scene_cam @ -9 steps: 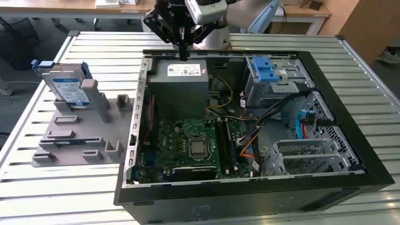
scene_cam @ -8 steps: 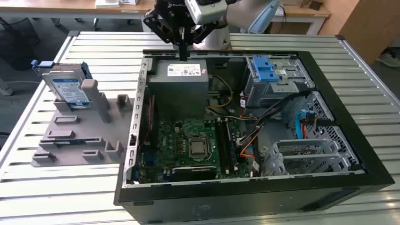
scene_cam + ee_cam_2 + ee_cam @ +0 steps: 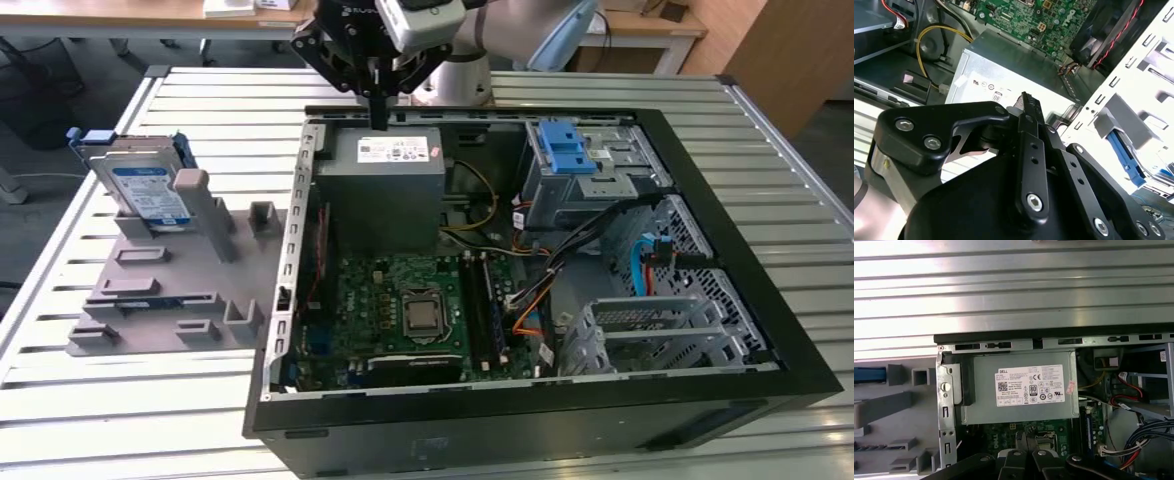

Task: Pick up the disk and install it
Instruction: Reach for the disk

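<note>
Claw (image 3: 380, 122) fingers pressed together, gripping nothing, hanging just above grey power-supply box (image 3: 387, 165) at rear of open computer case (image 3: 747, 300). Disk (image 3: 144, 185) well apart from claw, standing on edge in grey holder (image 3: 174, 300), near worktop (image 3: 80, 400) edge on exterior view's left.

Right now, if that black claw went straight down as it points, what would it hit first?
Probably the big grey metal power-supply box with its white sticker; the gripper hangs over its edge, though depth is unclear.
</note>
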Tool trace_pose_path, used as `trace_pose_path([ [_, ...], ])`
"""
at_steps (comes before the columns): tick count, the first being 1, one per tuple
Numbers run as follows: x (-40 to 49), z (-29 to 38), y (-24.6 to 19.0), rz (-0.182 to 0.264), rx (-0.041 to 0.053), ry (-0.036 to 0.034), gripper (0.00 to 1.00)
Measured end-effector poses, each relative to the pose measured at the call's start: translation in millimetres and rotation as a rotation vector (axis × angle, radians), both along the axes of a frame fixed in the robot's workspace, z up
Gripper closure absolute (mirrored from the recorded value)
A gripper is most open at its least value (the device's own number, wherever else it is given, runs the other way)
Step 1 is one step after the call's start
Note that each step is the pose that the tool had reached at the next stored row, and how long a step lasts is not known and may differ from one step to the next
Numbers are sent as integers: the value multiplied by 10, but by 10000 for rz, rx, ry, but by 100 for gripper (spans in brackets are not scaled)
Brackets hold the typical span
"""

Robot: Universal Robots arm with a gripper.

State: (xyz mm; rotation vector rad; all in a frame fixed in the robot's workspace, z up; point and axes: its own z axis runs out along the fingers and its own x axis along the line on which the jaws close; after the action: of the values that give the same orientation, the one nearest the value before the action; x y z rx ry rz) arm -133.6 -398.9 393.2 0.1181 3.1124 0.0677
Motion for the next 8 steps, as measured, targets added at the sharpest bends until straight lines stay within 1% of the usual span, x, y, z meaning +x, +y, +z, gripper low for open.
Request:
trace_pose_path([
  [8,-57,-1,0,0,-1,1,89],
])
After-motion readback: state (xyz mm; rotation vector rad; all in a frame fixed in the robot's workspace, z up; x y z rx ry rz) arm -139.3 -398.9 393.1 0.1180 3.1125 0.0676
